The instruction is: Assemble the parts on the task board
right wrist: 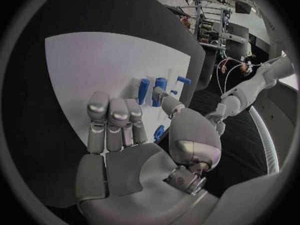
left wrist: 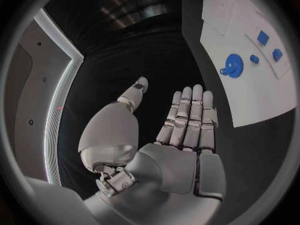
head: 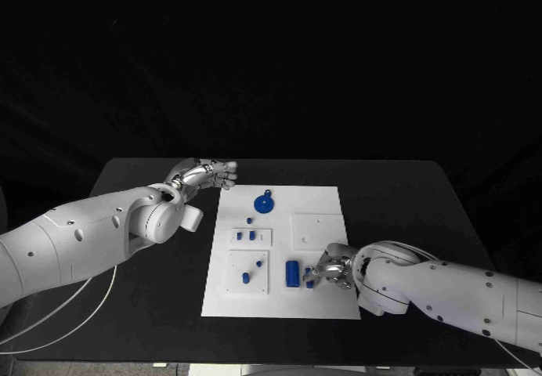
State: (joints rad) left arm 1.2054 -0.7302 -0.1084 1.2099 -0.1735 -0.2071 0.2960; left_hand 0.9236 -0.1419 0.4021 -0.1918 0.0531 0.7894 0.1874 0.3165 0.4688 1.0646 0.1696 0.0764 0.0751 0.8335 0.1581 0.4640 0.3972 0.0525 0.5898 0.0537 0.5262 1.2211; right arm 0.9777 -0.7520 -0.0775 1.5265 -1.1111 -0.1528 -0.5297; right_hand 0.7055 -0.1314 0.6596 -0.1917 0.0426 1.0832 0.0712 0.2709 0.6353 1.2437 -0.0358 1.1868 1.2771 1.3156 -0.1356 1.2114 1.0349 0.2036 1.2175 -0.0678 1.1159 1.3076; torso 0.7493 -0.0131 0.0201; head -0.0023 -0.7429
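Observation:
The white task board [head: 283,301] lies in the middle of the black table. On it are a blue gear [head: 263,205], two small blue blocks [head: 244,234], two short blue pegs [head: 252,271] and a blue cylinder [head: 293,272] lying on its side. My right hand [head: 334,270] hovers low over the board's near right part, just beside the cylinder and a smaller blue piece [head: 308,278]. In the right wrist view its fingers [right wrist: 115,115] are together and the thumb stands apart, holding nothing; a blue piece [right wrist: 159,131] shows in the gap. My left hand [head: 209,174] is open, fingers straight [left wrist: 190,115], off the board's far left corner.
A raised white square plate [head: 316,229] with small holes sits on the board's right half, and another [head: 248,272] holds the pegs at the near left. Black table [head: 418,211] surrounds the board on every side. A white cable [head: 68,313] trails under my left arm.

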